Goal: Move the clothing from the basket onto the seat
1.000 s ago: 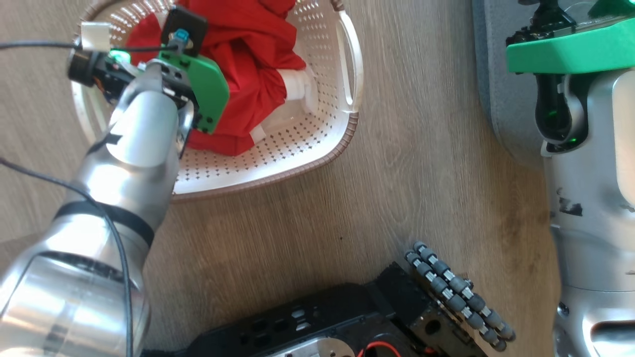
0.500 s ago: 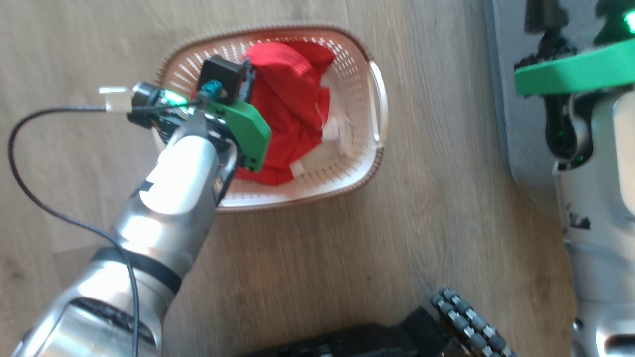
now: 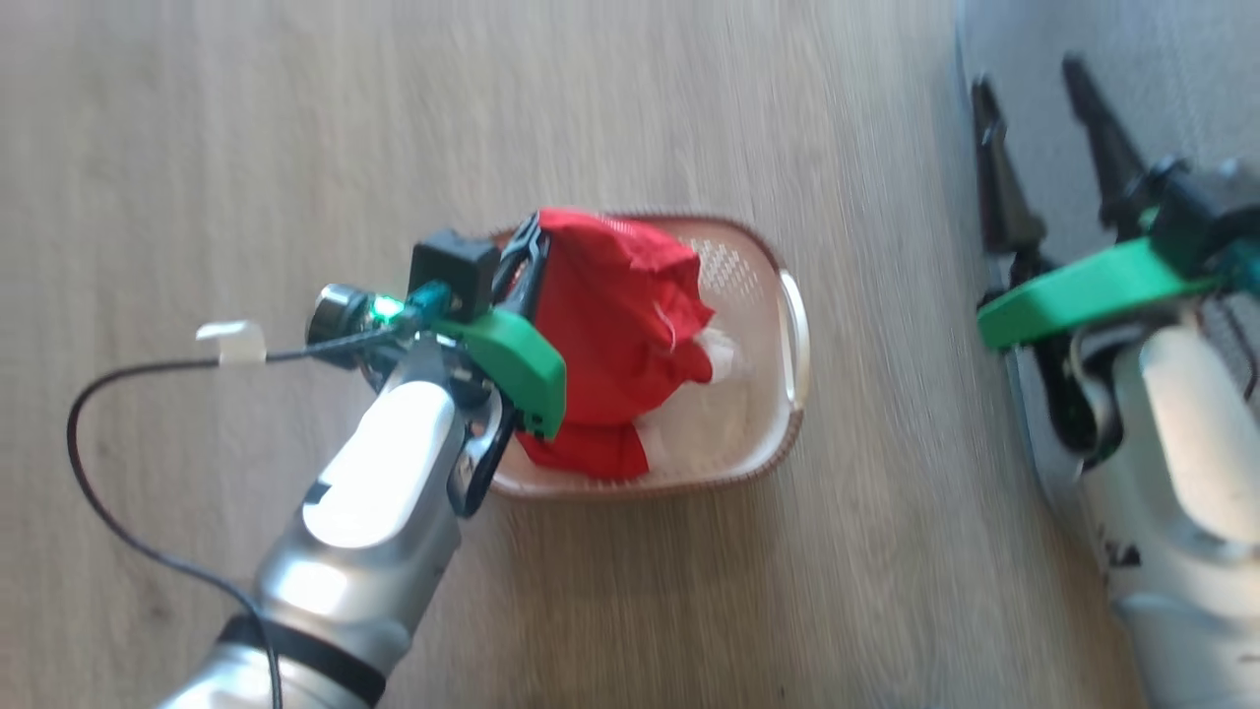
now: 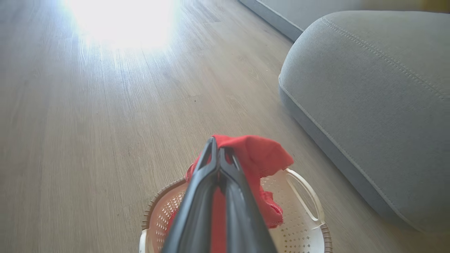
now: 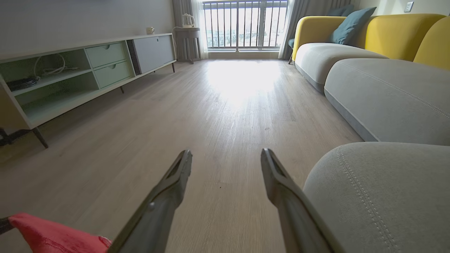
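Observation:
My left gripper (image 3: pixel 530 239) is shut on red clothing (image 3: pixel 615 335) and holds it bunched up above the cream basket (image 3: pixel 792 325) on the wooden floor. In the left wrist view the shut left gripper (image 4: pixel 216 144) pinches the red clothing (image 4: pixel 258 156), which hangs down into the basket (image 4: pixel 309 225). A white-banded piece (image 3: pixel 724 359) lies in the basket beneath. The grey seat (image 4: pixel 369 88) rises to the right of the basket. My right gripper (image 3: pixel 1029 84) stands open over the seat's edge (image 3: pixel 1162 98), holding nothing; its wrist view shows the right gripper (image 5: pixel 225 154) beside the seat's rounded corner (image 5: pixel 379 189).
A black cable (image 3: pixel 98 463) loops from the left arm over the floor. Ahead in the right wrist view stand a low cabinet (image 5: pixel 70 77), a yellow-backed sofa (image 5: pixel 386 31) and a balcony door (image 5: pixel 246 24). Wooden floor (image 5: pixel 228 98) lies between them.
The head camera has pulled up and away, so the basket looks smaller. My left gripper has lifted the red clothing higher out of the basket. The right gripper's fingers have come into view.

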